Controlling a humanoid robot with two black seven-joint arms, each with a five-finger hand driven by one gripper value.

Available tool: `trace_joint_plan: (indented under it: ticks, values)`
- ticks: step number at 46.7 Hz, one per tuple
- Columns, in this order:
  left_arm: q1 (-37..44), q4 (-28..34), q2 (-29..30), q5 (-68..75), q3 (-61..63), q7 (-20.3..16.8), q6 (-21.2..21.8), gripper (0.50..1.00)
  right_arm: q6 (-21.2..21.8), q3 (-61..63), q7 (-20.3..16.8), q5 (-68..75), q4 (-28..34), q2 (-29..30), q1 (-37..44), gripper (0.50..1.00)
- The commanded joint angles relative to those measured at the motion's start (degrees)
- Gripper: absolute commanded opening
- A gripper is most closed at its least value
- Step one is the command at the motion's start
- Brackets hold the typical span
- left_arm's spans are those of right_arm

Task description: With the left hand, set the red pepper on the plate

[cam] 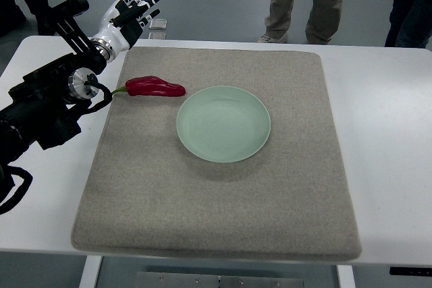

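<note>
1. The white counter [385, 139] carries a large grey felt mat [216, 207] that covers most of it; people's legs stand beyond its far edge.
2. The left arm comes in from the picture's left edge and reaches up toward the far left corner of the mat. No right arm shows in the view, so the left hand is the only one placed for the pick.
3. A pale green plate [223, 123] sits empty near the middle of the mat.
4. The left hand [129, 10] hovers past the far left corner of the mat, its fingers spread and relaxed, gripping nothing.
5. The red pepper [155, 87] lies flat on the mat, nearer the camera than the hand and a little to its right. It is apart from the hand, while its stem end lies close to the forearm's wrist joint.
6. The pepper's long axis runs left to right, almost level across the picture: the green stem points left toward the arm, the tip points right and stops just beside the plate's left rim without clearly touching it.
7. I judge the hand must drop back toward the camera and close across the pepper's short width; the carry to the plate is then brief.
8. The pepper is glossy, deep red, plump at the stem end and tapering to the tip, with a thin curved green stem.
</note>
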Motion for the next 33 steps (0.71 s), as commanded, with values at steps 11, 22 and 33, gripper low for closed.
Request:
trace_joint_plan:
  ticks: [11, 22, 33]
  values:
    - [0.3, 0.1, 0.2, 0.0, 0.0, -1.0, 0.0, 0.988, 0.0, 0.0, 0.0, 0.0, 0.0, 0.0, 0.0, 0.932]
    - [0.4, -0.1, 0.1, -0.2, -0.1, -1.0, 0.0, 0.988, 0.0, 0.0, 0.0, 0.0, 0.0, 0.0, 0.0, 0.932]
    - [0.4, 0.0, 0.2, -0.2, -0.1, -1.1, 0.0, 0.988, 0.0, 0.0, 0.0, 0.0, 0.0, 0.0, 0.0, 0.932]
